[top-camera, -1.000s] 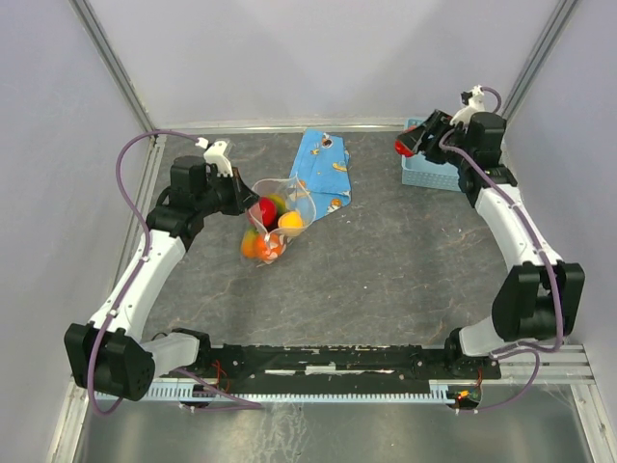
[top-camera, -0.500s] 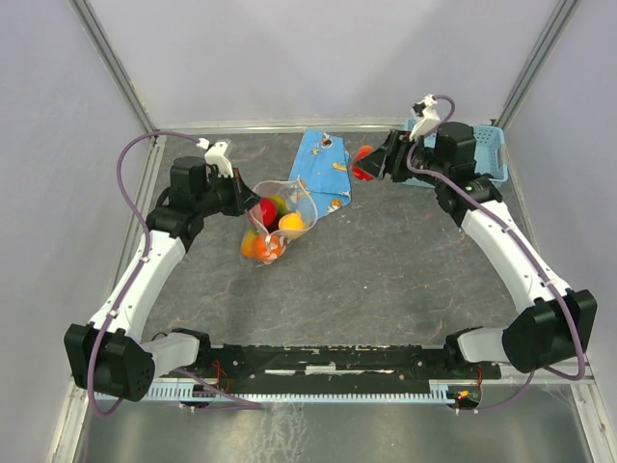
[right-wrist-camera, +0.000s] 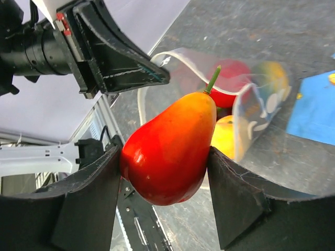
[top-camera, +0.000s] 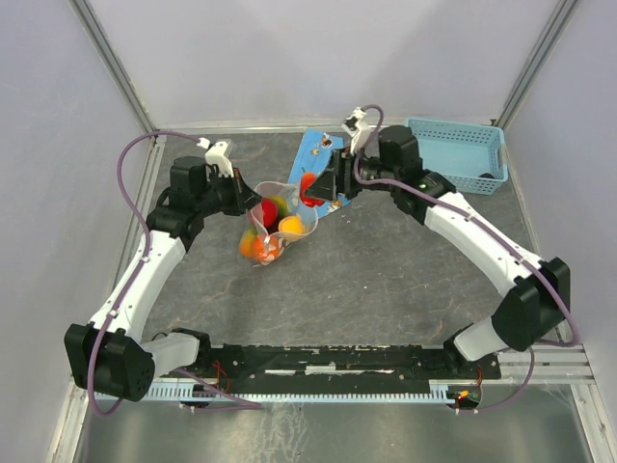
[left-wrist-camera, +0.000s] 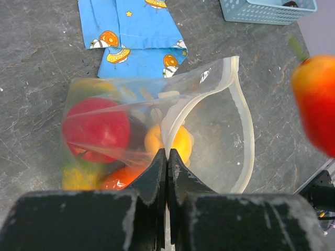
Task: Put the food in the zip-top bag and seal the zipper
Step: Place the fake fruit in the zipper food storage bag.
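Observation:
The clear zip-top bag (top-camera: 273, 224) lies left of the table's middle with its mouth held open; it also shows in the left wrist view (left-wrist-camera: 209, 130). Red, yellow and orange toy fruits (left-wrist-camera: 96, 129) sit inside it. My left gripper (left-wrist-camera: 167, 157) is shut on the bag's near mouth edge with the whitish zipper strip (left-wrist-camera: 243, 115). My right gripper (right-wrist-camera: 165, 157) is shut on a red-orange toy pear (right-wrist-camera: 170, 149) and holds it in the air just right of the bag's open mouth (top-camera: 308, 186).
A flat blue wrapper with orange prints (top-camera: 323, 178) lies behind the bag. A light-blue mesh basket (top-camera: 453, 154) stands at the back right, with a dark item in it. Grey walls close in the table on three sides.
My right gripper has carried the red-orange pear from over the basket leftward across the blue wrapper to the bag's mouth. The left gripper and the bag have stayed still.

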`<state>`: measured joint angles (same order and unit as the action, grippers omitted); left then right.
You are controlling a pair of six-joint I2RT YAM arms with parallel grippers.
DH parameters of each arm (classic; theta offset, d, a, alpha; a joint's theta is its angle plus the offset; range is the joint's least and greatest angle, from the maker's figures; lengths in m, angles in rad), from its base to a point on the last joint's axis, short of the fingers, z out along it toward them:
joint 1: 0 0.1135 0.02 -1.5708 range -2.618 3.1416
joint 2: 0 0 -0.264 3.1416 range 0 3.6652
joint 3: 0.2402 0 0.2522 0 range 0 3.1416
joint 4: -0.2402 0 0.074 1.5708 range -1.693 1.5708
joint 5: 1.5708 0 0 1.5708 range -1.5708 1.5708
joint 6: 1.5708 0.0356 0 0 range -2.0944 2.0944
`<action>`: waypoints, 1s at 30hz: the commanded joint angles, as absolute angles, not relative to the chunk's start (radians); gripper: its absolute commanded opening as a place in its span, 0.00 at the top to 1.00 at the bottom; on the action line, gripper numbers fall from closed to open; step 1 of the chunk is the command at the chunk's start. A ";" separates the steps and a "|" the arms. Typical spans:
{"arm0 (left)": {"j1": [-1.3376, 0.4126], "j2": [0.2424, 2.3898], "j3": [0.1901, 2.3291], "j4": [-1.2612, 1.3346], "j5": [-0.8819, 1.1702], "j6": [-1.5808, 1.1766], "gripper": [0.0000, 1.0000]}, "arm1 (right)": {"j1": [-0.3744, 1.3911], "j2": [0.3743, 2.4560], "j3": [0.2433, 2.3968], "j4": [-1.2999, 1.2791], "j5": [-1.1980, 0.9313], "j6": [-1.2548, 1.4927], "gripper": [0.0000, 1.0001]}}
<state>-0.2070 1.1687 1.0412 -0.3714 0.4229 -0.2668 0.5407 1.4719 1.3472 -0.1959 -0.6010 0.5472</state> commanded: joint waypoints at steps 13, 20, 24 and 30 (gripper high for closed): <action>-0.203 1.152 1.048 -0.309 0.457 -0.321 0.97 | 0.670 1.707 1.537 -0.273 -0.710 0.491 0.49; -0.202 1.152 1.048 -0.309 0.461 -0.321 0.97 | 0.679 1.758 1.582 -0.349 -0.681 0.465 0.48; -0.202 1.152 1.049 -0.309 0.462 -0.321 0.97 | 0.681 1.779 1.614 -0.394 -0.570 0.467 0.47; -0.202 1.155 1.048 -0.309 0.464 -0.321 0.97 | 0.702 1.811 1.635 -0.361 -0.466 0.495 0.44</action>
